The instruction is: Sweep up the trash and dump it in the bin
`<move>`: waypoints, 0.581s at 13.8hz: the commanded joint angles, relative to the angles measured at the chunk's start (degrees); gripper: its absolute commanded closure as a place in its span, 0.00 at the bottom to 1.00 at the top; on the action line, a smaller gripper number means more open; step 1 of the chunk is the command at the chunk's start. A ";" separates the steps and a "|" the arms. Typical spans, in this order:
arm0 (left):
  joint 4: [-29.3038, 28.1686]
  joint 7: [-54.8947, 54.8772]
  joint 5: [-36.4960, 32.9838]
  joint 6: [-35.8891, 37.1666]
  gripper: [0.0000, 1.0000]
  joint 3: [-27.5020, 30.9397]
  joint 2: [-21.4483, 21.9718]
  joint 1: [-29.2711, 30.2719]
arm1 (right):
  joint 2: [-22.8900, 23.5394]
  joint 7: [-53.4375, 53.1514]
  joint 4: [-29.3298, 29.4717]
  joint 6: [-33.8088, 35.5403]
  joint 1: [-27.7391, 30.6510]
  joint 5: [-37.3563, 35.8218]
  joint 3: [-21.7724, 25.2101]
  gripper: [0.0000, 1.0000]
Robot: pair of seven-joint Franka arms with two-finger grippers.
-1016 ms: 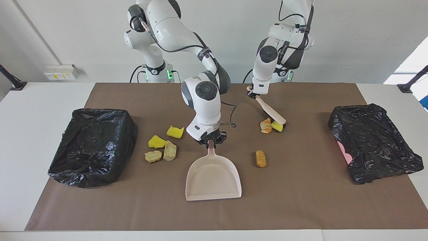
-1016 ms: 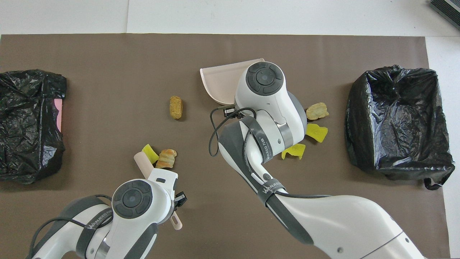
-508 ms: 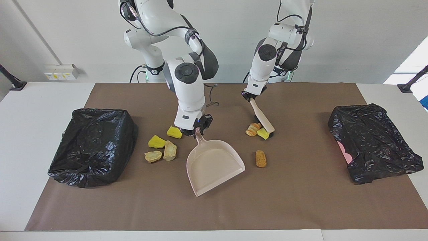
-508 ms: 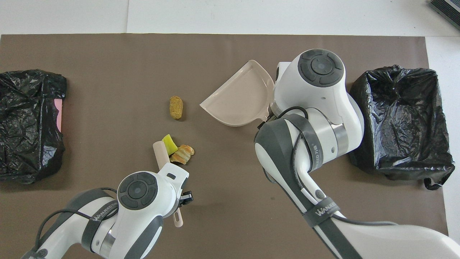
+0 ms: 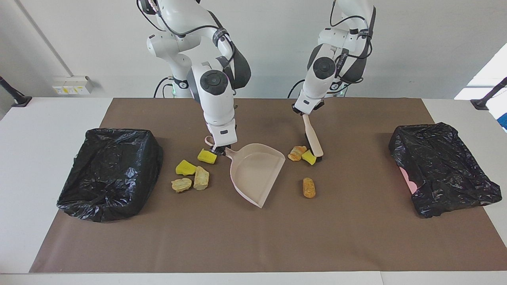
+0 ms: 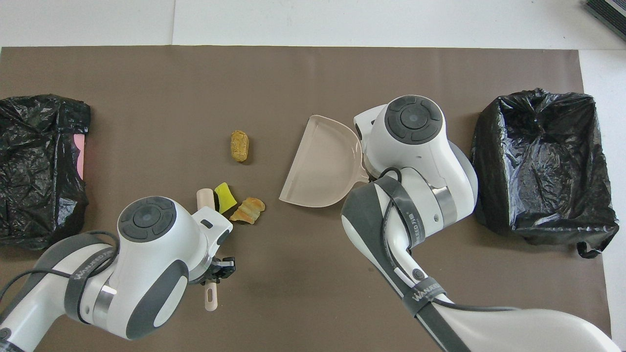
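Trash [image 5: 302,154] touches brush [image 5: 312,138]; fingers clamp brush & dustpan [image 5: 255,172].

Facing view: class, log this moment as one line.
right gripper: shut on beige plastic dustpan | left gripper: shut on beige black-bristled brush | dustpan empty
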State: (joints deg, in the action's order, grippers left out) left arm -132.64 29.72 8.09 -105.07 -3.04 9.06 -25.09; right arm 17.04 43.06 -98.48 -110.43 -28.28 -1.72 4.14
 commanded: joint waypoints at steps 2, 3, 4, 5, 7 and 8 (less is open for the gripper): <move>-0.68 0.51 -0.53 -1.70 1.00 -0.47 0.07 0.22 | -1.13 4.31 -2.42 -1.36 -0.28 -2.14 -0.27 1.00; -2.43 2.25 -0.62 -3.98 1.00 -0.47 0.69 0.13 | -0.78 4.31 -2.51 -1.97 -1.16 -2.32 -0.36 1.00; -3.67 4.27 -0.62 -5.22 1.00 -0.47 1.48 0.13 | -0.25 4.14 -2.68 -2.33 -1.69 -2.41 -0.27 1.00; -4.12 4.55 -0.62 -5.41 1.00 -0.47 1.66 0.13 | 0.27 3.70 -2.68 -2.68 -2.30 -2.41 -0.27 1.00; -4.29 5.16 -0.62 -7.16 1.00 -0.56 1.40 0.13 | 0.72 2.82 -2.68 -3.30 -2.92 -2.41 -0.36 1.00; -4.64 6.65 -0.53 -9.60 1.00 -0.65 0.88 -0.48 | 0.72 2.64 -2.68 -3.30 -2.92 -2.41 -0.36 1.00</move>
State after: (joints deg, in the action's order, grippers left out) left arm -135.52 33.88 8.09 -111.08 -3.39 8.95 -25.01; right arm 17.99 45.93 -100.53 -112.68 -31.43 -3.42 4.05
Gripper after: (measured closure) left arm 0.736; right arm 0.687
